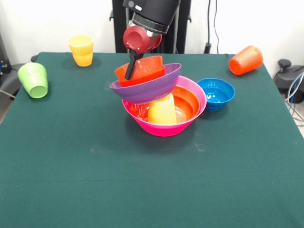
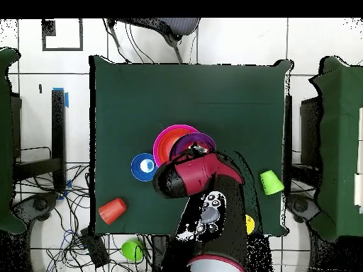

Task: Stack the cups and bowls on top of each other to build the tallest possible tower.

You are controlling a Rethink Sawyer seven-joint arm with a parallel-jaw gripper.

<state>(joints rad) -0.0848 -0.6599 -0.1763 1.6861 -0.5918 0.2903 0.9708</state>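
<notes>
one gripper (image 1: 131,66) seemingly pinching small orange bowl (image 1: 147,69) atop tilted purple bowl (image 1: 147,85), overhead arm (image 2: 202,184) hides most of tower (image 1: 164,102)

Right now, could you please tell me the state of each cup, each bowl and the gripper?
pink bowl: upright, base of the pile
large orange bowl: nested in the pink one
yellow cup: upside down inside it
purple bowl: tilted on that cup
small orange bowl: inside the purple one
gripper: at the small orange bowl
blue bowl: upright
green cup: tipped
orange cup: on its side
far yellow cup: standing
</notes>
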